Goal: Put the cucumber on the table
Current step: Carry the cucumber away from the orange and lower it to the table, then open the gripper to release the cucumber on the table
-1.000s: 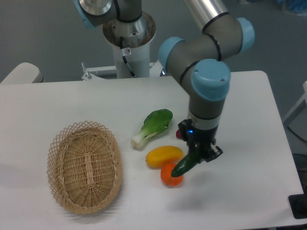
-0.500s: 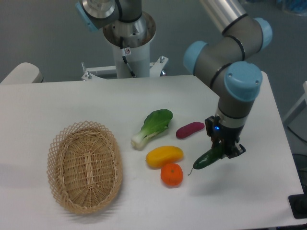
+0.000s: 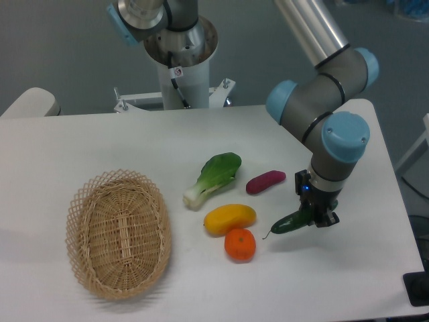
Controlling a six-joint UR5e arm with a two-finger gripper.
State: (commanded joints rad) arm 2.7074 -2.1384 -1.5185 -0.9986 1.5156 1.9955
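- One fixed view, set high, looking down across the tabletop (image 3: 100, 141) toward the arm's base pedestal (image 3: 179, 67).
- Mid distance: near tabletop edge cropped at bottom, grey floor (image 3: 60, 47) visible beyond.

The white table (image 3: 100, 141) carries a wicker basket (image 3: 118, 232), bok choy (image 3: 213, 178) and fruit (image 3: 230, 218).

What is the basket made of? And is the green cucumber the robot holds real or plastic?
The basket looks woven from tan wicker or cane: you can see open lattice strands around its rim and a tighter weave in the bottom. The cucumber in the gripper is dark green, smooth and glossy. That shine could suit a plastic toy, but the picture cannot settle whether it is real.
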